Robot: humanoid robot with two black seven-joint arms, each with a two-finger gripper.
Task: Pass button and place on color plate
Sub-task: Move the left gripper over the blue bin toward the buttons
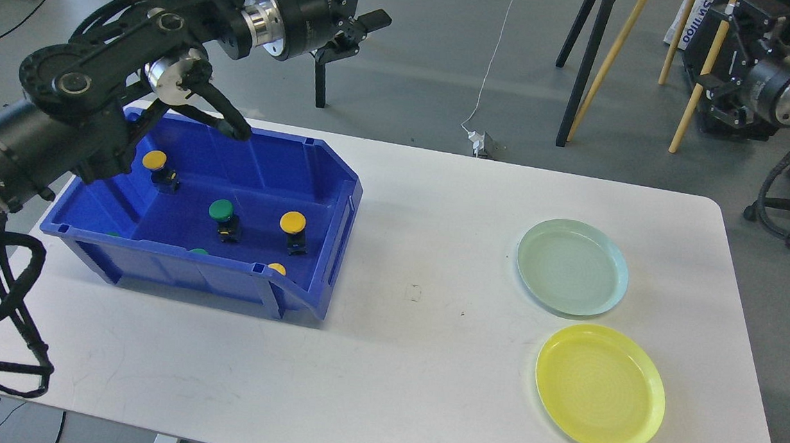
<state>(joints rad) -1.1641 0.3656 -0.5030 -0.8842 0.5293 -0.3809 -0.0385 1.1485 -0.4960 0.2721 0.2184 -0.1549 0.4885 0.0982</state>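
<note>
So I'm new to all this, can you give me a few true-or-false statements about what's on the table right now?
1. Both plates hold a button. False: the green plate and yellow plate hold nothing.
2. The buttons sit inside the blue bin. True.
3. Every button cap is yellow. False: a green button stands beside a yellow button.
4. The left gripper is above and behind the bin. True.
5. The yellow plate lies nearer the robot than the green plate. True.
</note>
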